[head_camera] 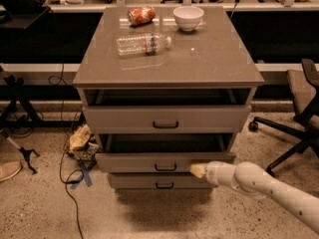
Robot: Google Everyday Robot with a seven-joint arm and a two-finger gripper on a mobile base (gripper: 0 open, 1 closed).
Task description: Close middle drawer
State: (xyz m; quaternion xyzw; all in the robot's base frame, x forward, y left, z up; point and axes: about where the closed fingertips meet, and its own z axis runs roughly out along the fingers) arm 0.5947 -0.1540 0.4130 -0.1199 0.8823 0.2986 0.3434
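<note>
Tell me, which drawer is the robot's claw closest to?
The middle drawer. The claw is at its front, just right of its black handle. The top drawer sits higher up, and the bottom drawer is underneath.

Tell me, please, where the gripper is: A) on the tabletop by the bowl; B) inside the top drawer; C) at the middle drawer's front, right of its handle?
C: the gripper lies at the front of the middle drawer, just right of its black handle.
</note>
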